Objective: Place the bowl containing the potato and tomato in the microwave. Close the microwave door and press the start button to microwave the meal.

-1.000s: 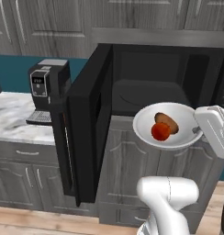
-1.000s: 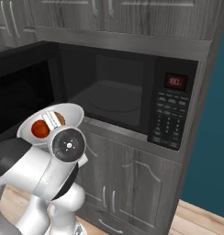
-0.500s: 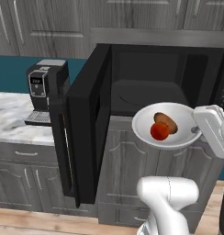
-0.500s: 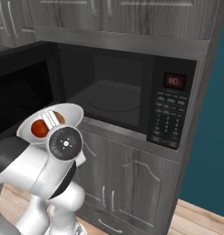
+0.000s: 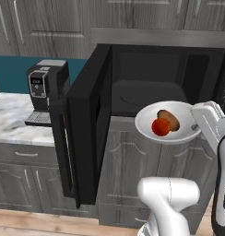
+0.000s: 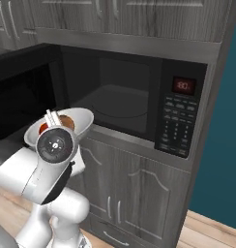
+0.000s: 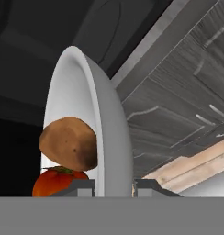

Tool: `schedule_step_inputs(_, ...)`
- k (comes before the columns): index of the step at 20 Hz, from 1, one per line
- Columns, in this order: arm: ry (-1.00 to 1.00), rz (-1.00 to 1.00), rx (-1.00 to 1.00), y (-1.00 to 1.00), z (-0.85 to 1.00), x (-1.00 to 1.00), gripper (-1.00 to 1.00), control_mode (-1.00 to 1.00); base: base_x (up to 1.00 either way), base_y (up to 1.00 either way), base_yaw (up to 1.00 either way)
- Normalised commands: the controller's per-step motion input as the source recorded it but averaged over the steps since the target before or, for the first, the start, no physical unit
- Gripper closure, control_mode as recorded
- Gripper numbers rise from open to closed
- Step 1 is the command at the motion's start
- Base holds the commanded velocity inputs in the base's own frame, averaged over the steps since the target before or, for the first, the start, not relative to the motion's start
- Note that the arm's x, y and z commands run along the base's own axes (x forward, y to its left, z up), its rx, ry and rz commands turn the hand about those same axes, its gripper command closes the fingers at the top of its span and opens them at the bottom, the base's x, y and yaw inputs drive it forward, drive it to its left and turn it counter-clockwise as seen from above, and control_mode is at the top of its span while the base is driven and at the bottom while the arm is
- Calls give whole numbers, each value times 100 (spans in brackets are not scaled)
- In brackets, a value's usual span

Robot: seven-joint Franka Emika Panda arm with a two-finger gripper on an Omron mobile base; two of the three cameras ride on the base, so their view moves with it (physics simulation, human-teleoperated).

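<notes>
Before the open microwave, the gripper clenches the rim of the bowl, which carries potato and tomato. Bowl hangs in air just outside the cavity mouth, near floor height; the cavity lies straight ahead, door swung wide left.

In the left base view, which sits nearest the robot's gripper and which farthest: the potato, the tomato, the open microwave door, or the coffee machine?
From the gripper, clamped on the bowl rim at right:
1. potato, right half of the bowl
2. tomato, just left of the potato
3. microwave door, swung open at centre-left
4. coffee machine, far left on the counter
</notes>
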Motion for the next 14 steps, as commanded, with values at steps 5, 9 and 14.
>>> schedule_step_inputs(5,-4,-35,0,5,0,29,100,-100,0,0,0)
schedule_step_inputs(9,-2,-20,4,0,0,35,100,-100,0,0,0)
schedule_step_inputs(14,-4,-5,21,0,0,47,100,-100,0,0,0)
